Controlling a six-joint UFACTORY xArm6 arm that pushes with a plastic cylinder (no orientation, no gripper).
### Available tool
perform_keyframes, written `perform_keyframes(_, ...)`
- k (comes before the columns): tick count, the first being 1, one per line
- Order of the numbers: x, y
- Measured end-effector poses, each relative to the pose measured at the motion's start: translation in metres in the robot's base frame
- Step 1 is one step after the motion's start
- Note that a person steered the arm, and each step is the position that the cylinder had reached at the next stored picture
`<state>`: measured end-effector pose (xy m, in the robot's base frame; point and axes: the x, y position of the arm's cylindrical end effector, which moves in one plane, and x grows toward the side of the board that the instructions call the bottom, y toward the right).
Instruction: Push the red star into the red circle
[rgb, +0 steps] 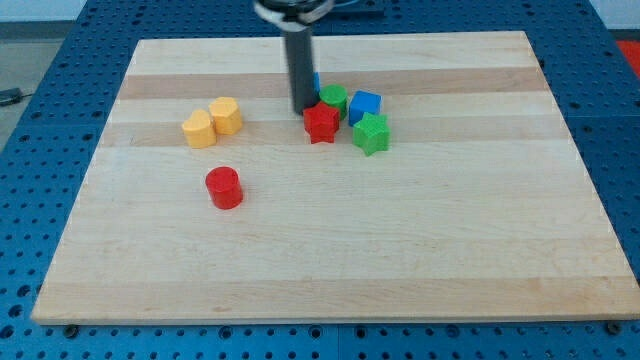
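Note:
The red star (321, 123) lies on the wooden board (330, 260) just right of centre near the view's top. The red circle (224, 187) stands well to its lower left. My tip (301, 109) is the end of the dark rod, just left of and slightly above the red star, close to or touching it.
A green block (334, 97) and a blue block (365, 104) sit just above and right of the red star, with a green star (371, 133) to its right. A bit of another blue block (316, 84) shows behind the rod. Two yellow blocks (199, 129) (226, 116) sit left.

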<state>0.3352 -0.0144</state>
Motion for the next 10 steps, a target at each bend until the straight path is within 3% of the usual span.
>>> perform_keyframes(2,-0.017,0.028)
perform_keyframes(4,0.027,0.021)
perform_keyframes(6,0.028,-0.029)
perform_keyframes(8,0.067,-0.028)
perform_keyframes(10,0.070,0.024)
